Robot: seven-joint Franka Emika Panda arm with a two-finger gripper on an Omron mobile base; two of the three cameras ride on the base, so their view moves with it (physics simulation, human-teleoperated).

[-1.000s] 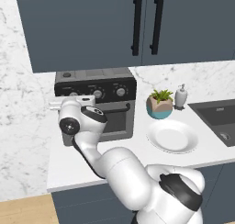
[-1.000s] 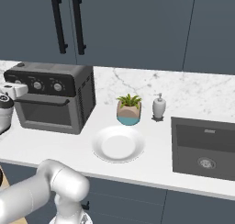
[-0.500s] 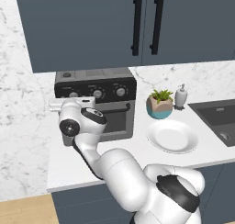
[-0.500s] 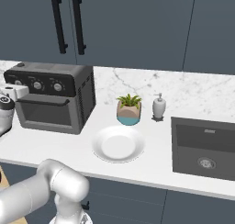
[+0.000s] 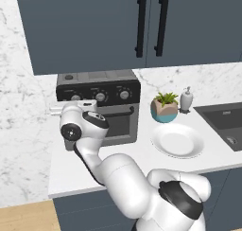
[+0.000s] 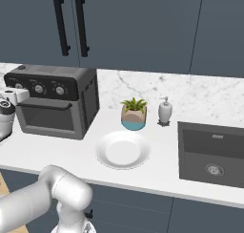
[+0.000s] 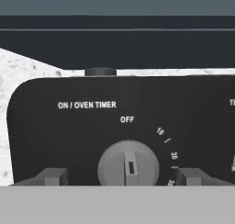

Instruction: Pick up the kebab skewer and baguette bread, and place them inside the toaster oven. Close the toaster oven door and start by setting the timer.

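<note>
Straddling timer knob (image 7: pixel 128 164) (pointing at OFF), hand (image 7: pixel 123 177) fingers either side

Toaster oven (image 5: pixel 98 109): matt grey body w/ black front panel, looked like plastic. Timer knob (image 7: pixel 128 165) smooth grey, dull sheen. Toaster oven door (image 6: pixel 46 117) had dark glassy window. Counter (image 6: pixel 57 155) smooth white, satin. Plate (image 6: pixel 123 149) glossy white, ceramic-like. Backsplash (image 6: pixel 209 91) polished marble look. Cabinets (image 5: pixel 94 26) matt dk blue.

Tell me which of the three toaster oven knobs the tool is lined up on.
The leftmost knob, under the label ON / OVEN TIMER, pointing at OFF. It sits between the tool fingertips; the middle knob and right knob stand clear.
</note>
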